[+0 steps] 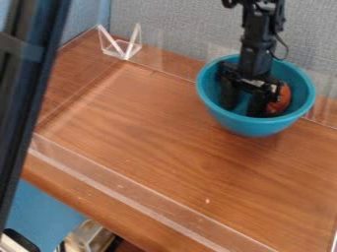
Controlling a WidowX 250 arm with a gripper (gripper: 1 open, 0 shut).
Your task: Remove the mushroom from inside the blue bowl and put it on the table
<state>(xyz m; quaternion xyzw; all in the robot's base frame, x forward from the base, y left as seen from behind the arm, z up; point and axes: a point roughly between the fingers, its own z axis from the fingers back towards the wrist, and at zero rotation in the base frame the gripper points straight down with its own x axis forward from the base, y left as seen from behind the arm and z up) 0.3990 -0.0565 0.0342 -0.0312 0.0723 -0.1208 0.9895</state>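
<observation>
The blue bowl (pixel 227 110) stands at the right rear of the table (pixel 145 138). My gripper (pixel 250 95) points straight down and reaches deep inside the bowl. Only a reddish-brown piece of the mushroom (pixel 275 101) shows, by the right finger; the dark fingers (pixel 232 91) hide the stem. The fingers stand somewhat apart around the spot where the mushroom lies. I cannot tell whether they press on it.
Low clear acrylic walls (pixel 118 187) run along the table's edges, with a clear triangular bracket (pixel 121 44) at the far left corner. A dark blurred band (pixel 27 98) crosses the left foreground close to the camera. The wall behind is grey-blue.
</observation>
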